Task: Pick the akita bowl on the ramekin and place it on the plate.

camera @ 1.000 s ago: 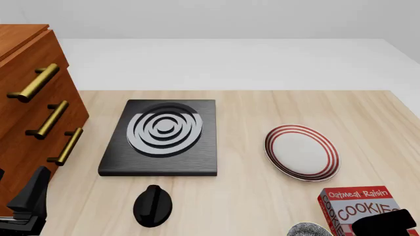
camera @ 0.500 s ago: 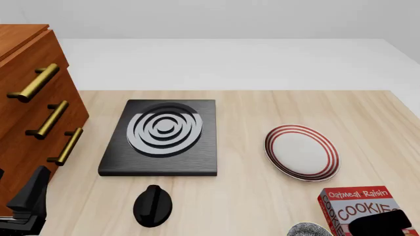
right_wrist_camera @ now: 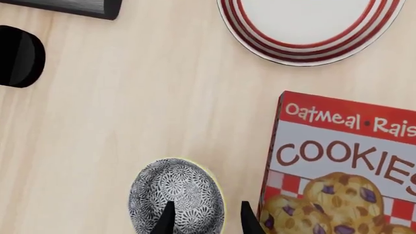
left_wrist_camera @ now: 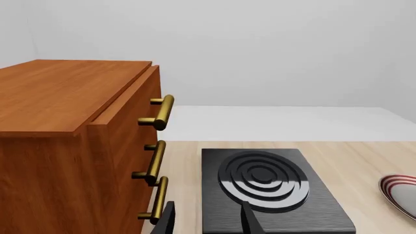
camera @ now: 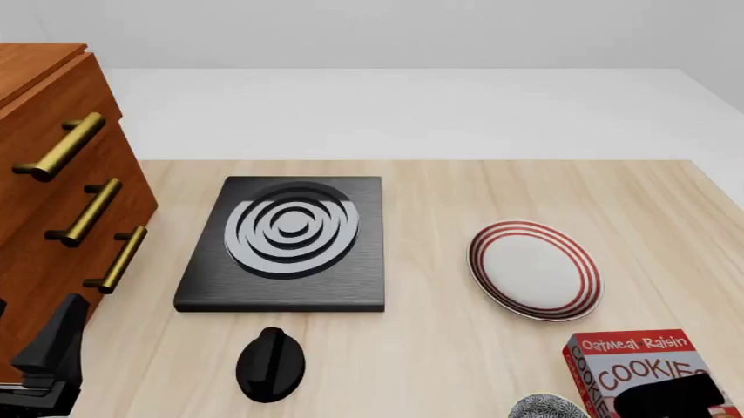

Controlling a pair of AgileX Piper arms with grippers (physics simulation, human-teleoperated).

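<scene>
The akita bowl [right_wrist_camera: 175, 195], speckled grey and white with a pale rim, sits at the table's front edge [camera: 546, 407] beside a cookie box. The ramekin is hidden beneath it. My right gripper [right_wrist_camera: 206, 222] is open above the bowl. One finger [right_wrist_camera: 166, 218] is over the bowl, and the other is between the bowl and the box. The red-striped white plate [camera: 535, 270] lies empty farther back [right_wrist_camera: 305, 14] and shows at the edge of the left wrist view [left_wrist_camera: 400, 192]. My left gripper [left_wrist_camera: 206, 224] is open and empty at the front left, by the cabinet.
A red Oatmeal Raisin cookie box [camera: 633, 370] lies right beside the bowl [right_wrist_camera: 344, 161]. A black knob [camera: 271, 364] and a black burner with white rings [camera: 288, 244] are left of the plate. A wooden cabinet with brass handles [camera: 58, 192] stands along the left side.
In the front view my right arm's dark body has sunk slightly toward the front edge and shifted a little left. Nothing else has moved.
</scene>
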